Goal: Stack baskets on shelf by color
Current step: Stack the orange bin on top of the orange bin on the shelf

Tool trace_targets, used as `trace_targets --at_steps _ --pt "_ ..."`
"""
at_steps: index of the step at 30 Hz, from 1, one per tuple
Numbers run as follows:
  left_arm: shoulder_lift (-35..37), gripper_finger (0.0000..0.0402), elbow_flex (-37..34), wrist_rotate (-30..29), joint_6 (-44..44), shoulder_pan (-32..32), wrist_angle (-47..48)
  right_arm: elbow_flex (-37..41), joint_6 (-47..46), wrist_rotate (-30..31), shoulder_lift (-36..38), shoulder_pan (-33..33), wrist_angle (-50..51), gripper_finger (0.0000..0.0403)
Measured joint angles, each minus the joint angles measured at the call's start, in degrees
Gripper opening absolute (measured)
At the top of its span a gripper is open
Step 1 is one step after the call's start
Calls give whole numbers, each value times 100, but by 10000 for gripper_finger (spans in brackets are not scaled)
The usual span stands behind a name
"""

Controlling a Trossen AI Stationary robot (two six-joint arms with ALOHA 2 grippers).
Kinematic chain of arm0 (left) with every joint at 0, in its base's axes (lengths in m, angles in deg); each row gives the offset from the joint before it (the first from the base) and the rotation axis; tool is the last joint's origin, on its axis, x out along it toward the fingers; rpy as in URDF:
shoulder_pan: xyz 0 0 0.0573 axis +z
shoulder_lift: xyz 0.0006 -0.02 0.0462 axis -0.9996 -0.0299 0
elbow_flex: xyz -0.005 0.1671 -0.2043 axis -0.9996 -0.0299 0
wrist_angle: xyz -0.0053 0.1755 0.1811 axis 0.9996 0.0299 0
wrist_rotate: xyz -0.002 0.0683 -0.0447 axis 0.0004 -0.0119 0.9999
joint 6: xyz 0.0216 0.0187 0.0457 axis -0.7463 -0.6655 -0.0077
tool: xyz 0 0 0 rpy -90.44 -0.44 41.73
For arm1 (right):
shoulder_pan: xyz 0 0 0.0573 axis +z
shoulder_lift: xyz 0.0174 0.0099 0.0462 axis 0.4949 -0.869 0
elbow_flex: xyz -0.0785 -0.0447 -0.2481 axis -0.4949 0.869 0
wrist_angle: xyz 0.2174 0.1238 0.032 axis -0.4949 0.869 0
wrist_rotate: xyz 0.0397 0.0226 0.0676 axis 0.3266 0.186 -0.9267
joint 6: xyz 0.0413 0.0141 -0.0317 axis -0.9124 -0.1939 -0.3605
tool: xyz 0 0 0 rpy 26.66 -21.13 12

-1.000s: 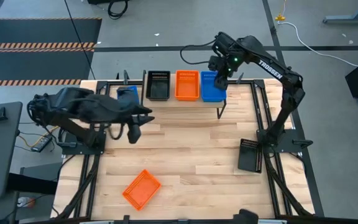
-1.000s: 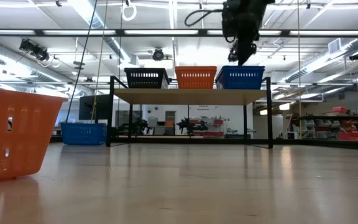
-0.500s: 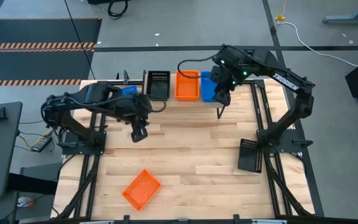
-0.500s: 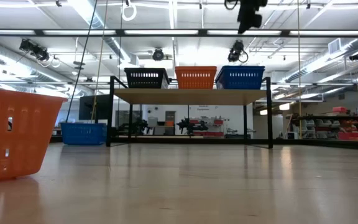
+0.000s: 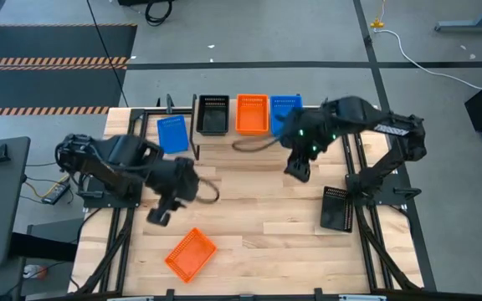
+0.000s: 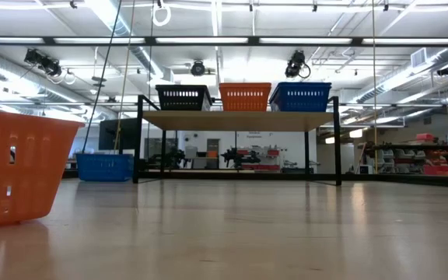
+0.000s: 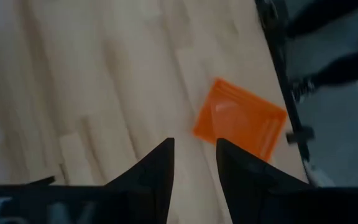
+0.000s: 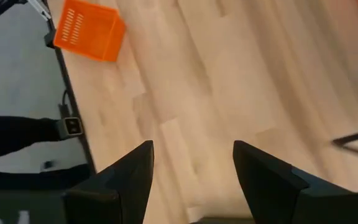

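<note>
The shelf [image 5: 249, 134] carries black [image 5: 212, 114], orange [image 5: 252, 114] and blue [image 5: 285, 109] baskets. Nearer than the shelf, a loose orange basket [image 5: 190, 254] lies on the tabletop [image 5: 258, 226]. Left tool [image 5: 159, 216] and right tool [image 5: 298, 170]: fingers apart, empty.

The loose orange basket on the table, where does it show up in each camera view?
High view: orange basket, near the table's front-left.
Low view: large at the left edge.
Left wrist view: just beyond the fingers.
Right wrist view: far corner.
Shared landmark: the black frame rail beside it.
</note>
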Motion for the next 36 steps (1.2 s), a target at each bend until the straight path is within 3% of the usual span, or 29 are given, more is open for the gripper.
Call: trace_targets --at_steps 11,15,21,26,32,36 --pt "11 133 -72 1 -116 -1639 -4 0 -2911 1103 -5 1900 -281 226" --pt "27 143 -723 243 8 -1989 -389 116 -3886 1517 -87 2560 -352 226" --pt "42 156 -2053 443 613 -2569 -1440 525 -4851 1340 -288 3448 -551 226" --pt "44 158 -2680 428 1164 -3089 -2505 853 -5417 1177 -289 4108 -787 226" --pt "15 167 -3346 -456 1165 -3605 -3875 976 -5504 1326 -285 4765 -745 226" --pt "-229 180 -3687 -879 1300 -3624 -3896 1106 -5505 1717 -286 5083 -787 226"
